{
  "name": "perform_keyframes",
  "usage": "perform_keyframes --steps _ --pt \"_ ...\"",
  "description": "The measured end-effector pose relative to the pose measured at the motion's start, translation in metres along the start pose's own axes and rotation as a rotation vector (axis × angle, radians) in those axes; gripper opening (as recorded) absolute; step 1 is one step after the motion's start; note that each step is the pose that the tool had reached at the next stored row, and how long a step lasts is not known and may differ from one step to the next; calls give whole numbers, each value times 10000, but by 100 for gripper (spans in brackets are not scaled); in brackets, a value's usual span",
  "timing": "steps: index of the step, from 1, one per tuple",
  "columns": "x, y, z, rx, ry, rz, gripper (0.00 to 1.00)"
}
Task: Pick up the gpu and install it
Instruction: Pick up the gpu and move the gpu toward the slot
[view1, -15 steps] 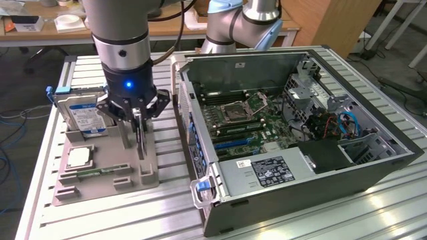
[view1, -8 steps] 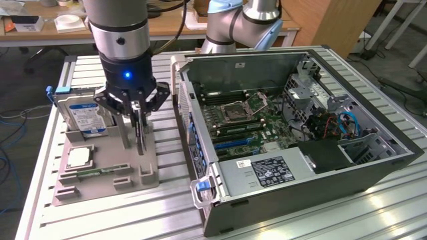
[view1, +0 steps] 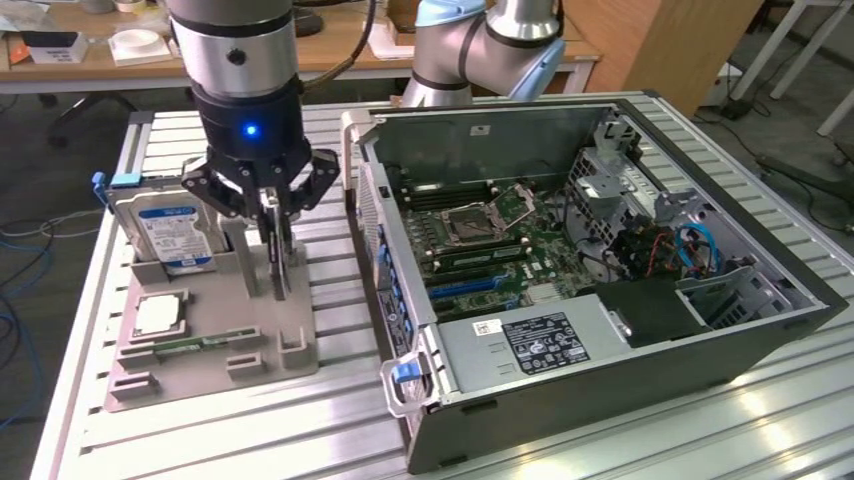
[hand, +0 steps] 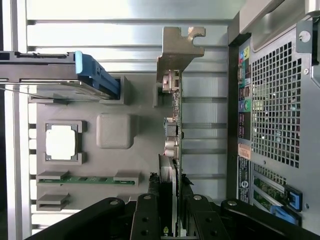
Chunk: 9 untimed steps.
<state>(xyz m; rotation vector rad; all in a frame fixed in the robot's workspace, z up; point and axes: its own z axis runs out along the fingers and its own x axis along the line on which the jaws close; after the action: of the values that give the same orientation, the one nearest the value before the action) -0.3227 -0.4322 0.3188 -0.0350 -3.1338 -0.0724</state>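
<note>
Exterior view: we are logging the black gripper (view1: 275, 245) pinching the gpu (view1: 280, 278), a thin flat card standing upright in a matte grey slotted holder (view1: 200, 360).
Wrist view: we are logging its fingers (hand: 154, 200) pressing both card faces, with a silvery notched bracket (hand: 177, 50) at the far end.

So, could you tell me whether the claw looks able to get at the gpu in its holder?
Likely yes: the claw sits closed on the upright gpu, nothing between them, and the hard drive stands apart.

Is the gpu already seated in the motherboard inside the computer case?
No, the gpu stands on edge in the grey holder, outside the computer case.
</note>
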Motion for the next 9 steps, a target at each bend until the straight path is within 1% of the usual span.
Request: perform_keyframes --steps 6,9 --pt "1 5 -101 1 1 0 27" --pt "1 9 -184 0 0 0 27"
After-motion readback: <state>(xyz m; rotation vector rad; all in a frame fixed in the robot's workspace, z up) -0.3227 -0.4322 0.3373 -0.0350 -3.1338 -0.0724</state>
